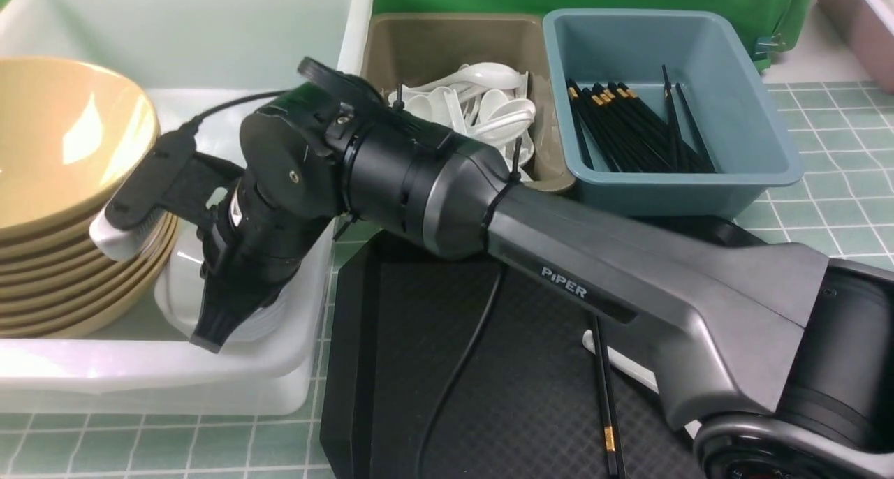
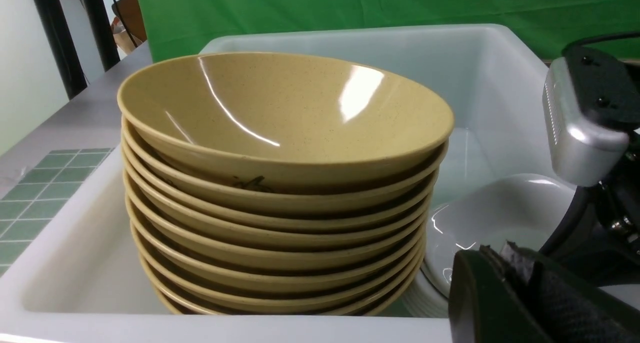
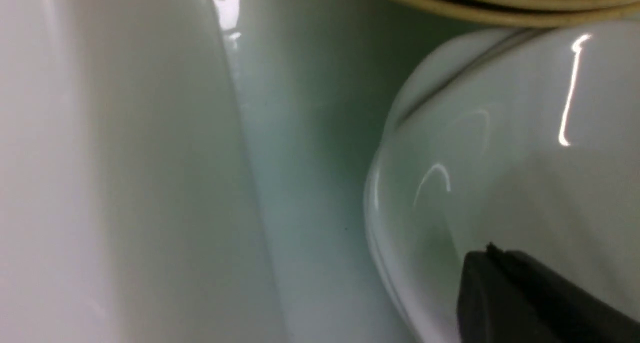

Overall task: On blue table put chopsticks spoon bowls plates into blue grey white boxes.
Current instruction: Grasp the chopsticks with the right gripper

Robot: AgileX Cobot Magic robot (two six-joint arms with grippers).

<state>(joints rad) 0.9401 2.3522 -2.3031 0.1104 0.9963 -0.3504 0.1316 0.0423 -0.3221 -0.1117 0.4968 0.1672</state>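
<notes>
My right pincer [image 1: 208, 338] is clenched, tip down at the white plates [image 1: 173, 290] in the white tub [image 1: 140, 364], with the bowls [image 1: 63, 137] stacked at its nine o'clock; my left pincer [image 2: 520, 288] is clenched too. At one o'clock spoons [image 1: 482, 102] fill the grey box [image 1: 447, 39], and at two o'clock chopsticks [image 1: 628, 126] lie in the blue box [image 1: 698, 53]. My forearm [image 1: 628, 269] reads "PiPER", and one chopstick [image 1: 606, 409] lies on the black tray [image 1: 419, 367] at four o'clock.

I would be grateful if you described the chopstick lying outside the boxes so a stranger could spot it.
Find the black textured tray nearest the robot. On its right part, beside the grey right arm, lies a thin black chopstick with a gold band. Unlike those in the teal-blue plastic box, it lies loose on the tray.
</notes>
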